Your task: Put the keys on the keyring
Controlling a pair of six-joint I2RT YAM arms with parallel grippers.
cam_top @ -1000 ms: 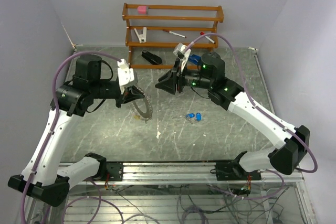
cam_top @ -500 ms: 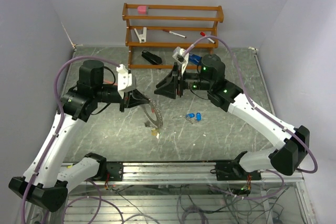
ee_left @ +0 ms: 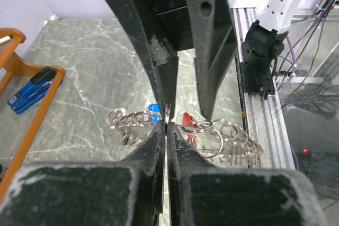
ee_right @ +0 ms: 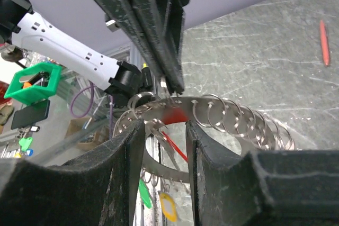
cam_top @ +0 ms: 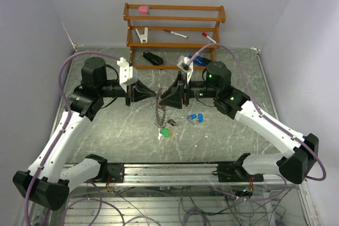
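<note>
A large thin metal keyring [cam_top: 158,110], fringed with small silvery rings, is hanging between both grippers over the grey marbled table [cam_top: 106,130]. Its long axis is running toward the near edge. The left gripper [cam_top: 152,95] is pinching its rim, fingers [ee_left: 154,144] fully closed. The right gripper [cam_top: 163,98] is straddling it, fingers [ee_right: 124,157] narrowly apart, and whether they are squeezing it is unclear. Small blue-headed keys [cam_top: 195,117] are lying on the table nearby.

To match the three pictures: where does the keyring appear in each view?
Top external: keyring at centre, between left gripper and right gripper.
Left wrist: keyring low centre, spreading to both sides.
Right wrist: keyring centre, arching right.
Shared landmark: grey marbled table.
</note>
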